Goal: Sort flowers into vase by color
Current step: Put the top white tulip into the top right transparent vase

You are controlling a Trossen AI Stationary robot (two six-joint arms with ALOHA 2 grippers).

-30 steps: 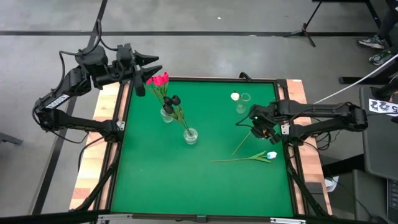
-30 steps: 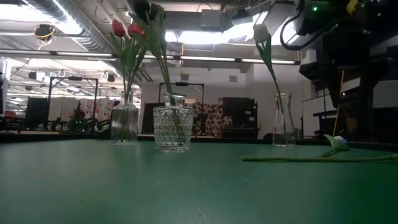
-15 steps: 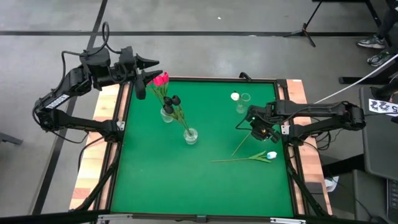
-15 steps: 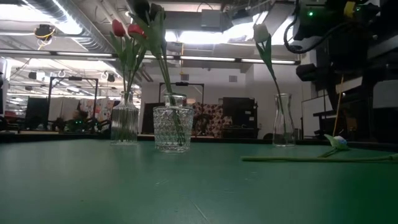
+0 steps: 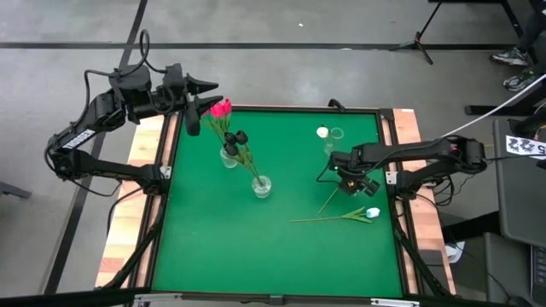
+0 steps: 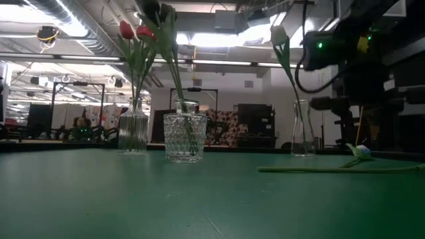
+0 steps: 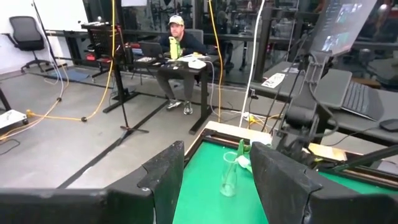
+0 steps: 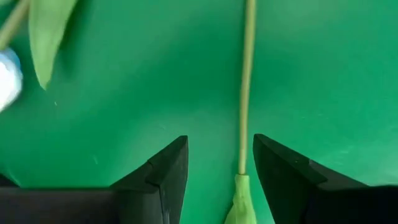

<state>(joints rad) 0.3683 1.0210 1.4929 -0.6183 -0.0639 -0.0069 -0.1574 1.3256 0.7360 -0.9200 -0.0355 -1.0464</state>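
Two flowers lie flat on the green table. One has a white head (image 5: 373, 212), and its stem (image 5: 324, 218) runs toward the left. Only the thin stem (image 8: 246, 87) of the other shows. My right gripper (image 5: 350, 180) points down over that stem, open, a finger on either side (image 8: 221, 142), apart from it. A ribbed vase (image 5: 229, 158) holds pink-red flowers (image 5: 221, 109). A cut-glass vase (image 6: 184, 137) holds black ones (image 5: 241, 136). A slim vase (image 5: 333, 141) holds a white one (image 5: 322, 132). My left gripper (image 5: 209, 92) waits open, raised over the far left corner.
The table has a raised dark rim (image 5: 281, 108) with wooden side boards (image 5: 145, 145). Open green surface lies toward the near edge (image 5: 256, 247). In the room beyond, a person (image 7: 177, 37) sits at a desk.
My right gripper has come down toward the stem lying on the table, shifting a little toward the table's left, and its wrist has rolled. Its fingers stay open. The flowers and vases have not moved.
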